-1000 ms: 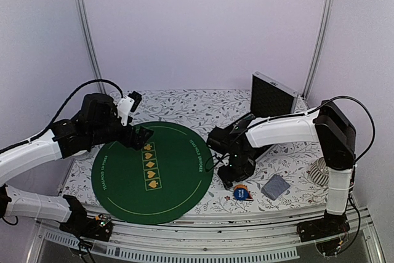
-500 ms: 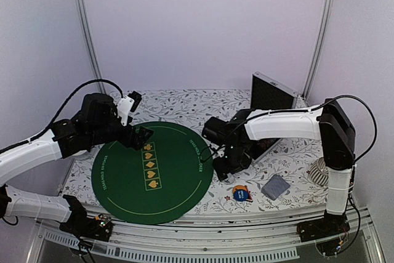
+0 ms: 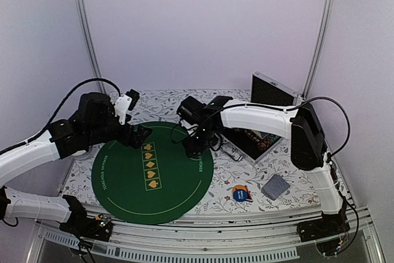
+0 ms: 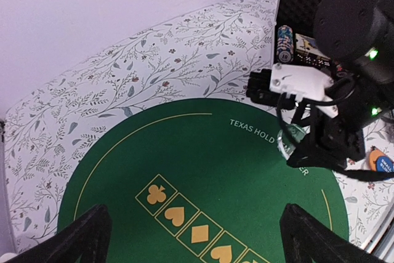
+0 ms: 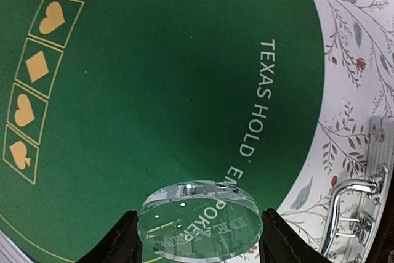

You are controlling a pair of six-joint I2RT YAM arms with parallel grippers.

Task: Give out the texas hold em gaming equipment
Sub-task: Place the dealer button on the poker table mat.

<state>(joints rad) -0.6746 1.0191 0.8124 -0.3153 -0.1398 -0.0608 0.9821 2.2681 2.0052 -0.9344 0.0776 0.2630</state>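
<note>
– Right claw (image 5: pixel 200 233) part-spread, fingers pinching the clear disc (image 5: pixel 198 218) by its rim?
– Yes. The disc lies flat between them, right over the green mat (image 5: pixel 141 90), near the printed lettering at its edge.
– Risk?
– Smooth rim, slim purchase. I'd judge it could slip or tip on release, then roll onto the floral cloth (image 5: pixel 363 60) beyond. Left claw (image 4: pixel 197 241) gapes wide, empty.

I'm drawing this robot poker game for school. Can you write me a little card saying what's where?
Mat: round green mat, left half of the table
Right gripper: shut on the clear disc, over the mat's right edge
Left gripper: open, holding nothing, over the mat
Case: open, right of the mat, chips inside
Front right: orange-and-blue disc, grey-blue cards
</note>
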